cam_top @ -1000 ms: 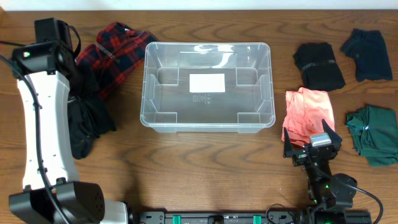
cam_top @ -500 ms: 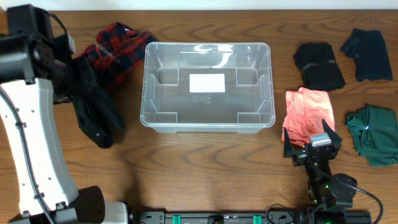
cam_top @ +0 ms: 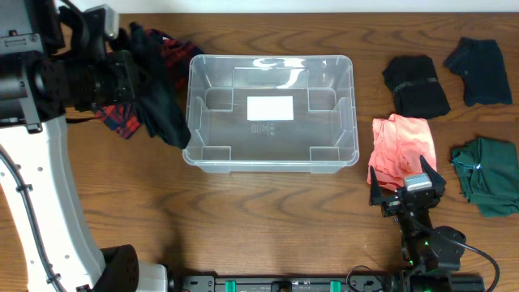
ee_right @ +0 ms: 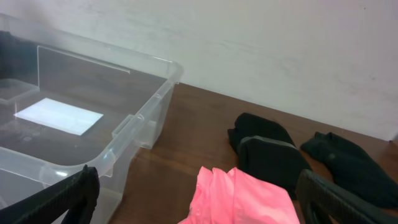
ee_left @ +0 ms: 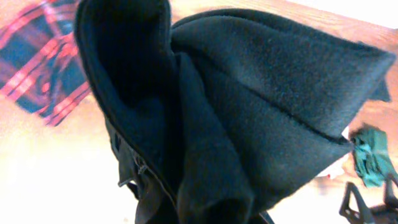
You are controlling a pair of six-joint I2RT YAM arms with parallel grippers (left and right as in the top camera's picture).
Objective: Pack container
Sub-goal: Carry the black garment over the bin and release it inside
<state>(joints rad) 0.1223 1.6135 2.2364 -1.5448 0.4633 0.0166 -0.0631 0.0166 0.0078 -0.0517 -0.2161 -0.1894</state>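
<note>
With left gripper (cam_top: 130, 66) clamped on a black garment (cam_top: 162, 113), holds it aloft at upper left, beside the container (cam_top: 271, 165) at upper centre of the desk (cam_top: 268, 231). Risks dragging hanging folds over the left rim, leaving cloth outside or shoving the container.

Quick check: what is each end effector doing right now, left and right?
Left end effector: closed, holding the black fleece garment.
Right end effector: open, holding nothing.
</note>
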